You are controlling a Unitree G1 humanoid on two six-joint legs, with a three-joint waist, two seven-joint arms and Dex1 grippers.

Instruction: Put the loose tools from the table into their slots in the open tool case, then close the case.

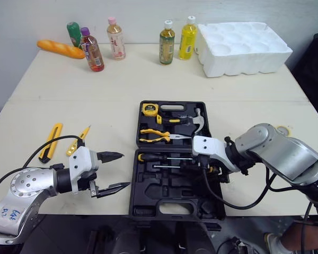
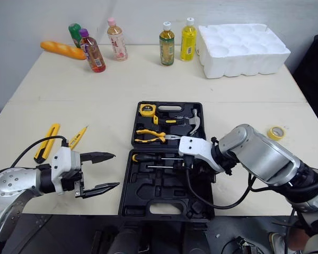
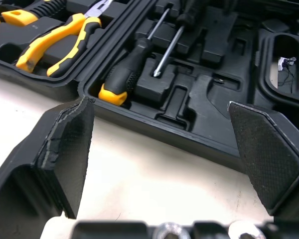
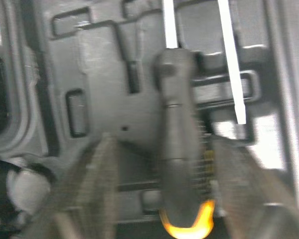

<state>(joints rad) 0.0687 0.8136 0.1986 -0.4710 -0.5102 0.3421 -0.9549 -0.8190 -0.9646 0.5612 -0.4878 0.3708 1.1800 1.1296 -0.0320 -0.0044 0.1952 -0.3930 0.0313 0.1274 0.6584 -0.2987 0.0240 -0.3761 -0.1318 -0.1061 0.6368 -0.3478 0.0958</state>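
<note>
Tool case (image 1: 164, 197) lies open at the near edge of the table (image 1: 148, 79), my right gripper (image 4: 165, 143) with fingers apart astride a screwdriver (image 4: 177, 124) in its slot, probably seating it, while my left gripper (image 1: 121, 170), spread wide, sits beside the case, free for the loose yellow knife (image 1: 51, 141).

A pale cream worktop (image 1: 148, 79) — a seam running across its middle — stands against a plain whitish wall (image 1: 37, 16) under even light.

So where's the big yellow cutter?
In the left eye view, the cutter lies on the table, left of the tool case, beside a smaller yellow knife.
</note>
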